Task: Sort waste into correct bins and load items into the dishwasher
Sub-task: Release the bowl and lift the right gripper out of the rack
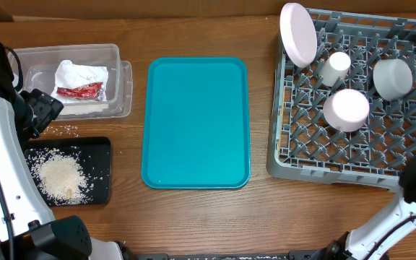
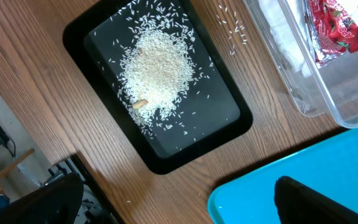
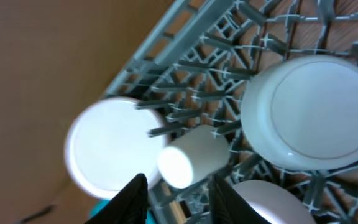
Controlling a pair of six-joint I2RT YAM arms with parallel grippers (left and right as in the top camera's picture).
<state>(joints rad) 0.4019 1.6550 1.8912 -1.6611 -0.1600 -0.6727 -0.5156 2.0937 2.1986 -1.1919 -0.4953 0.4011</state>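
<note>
While rice (image 1: 62,175) covers the black tray (image 1: 101,153), the cup (image 1: 333,67) lies in the rack (image 1: 295,144).

Tub (image 1: 125,87) back left, napkin (image 1: 78,74) + wrapper (image 1: 79,92) in it. Small tray (image 1: 101,170) in front, rice (image 1: 60,175) on it. Big tray (image 1: 196,123) mid. Rack (image 1: 323,155) on right: plate (image 1: 298,34) back left, cup (image 1: 334,67) beside it, near bowl (image 1: 346,110) in front of cup, far bowl (image 1: 393,78) right of cup.

left gripper (image 2: 176,180) jaws spread wide, empty, pointing down; right gripper (image 3: 179,190) jaws partly apart, nothing between them
</note>
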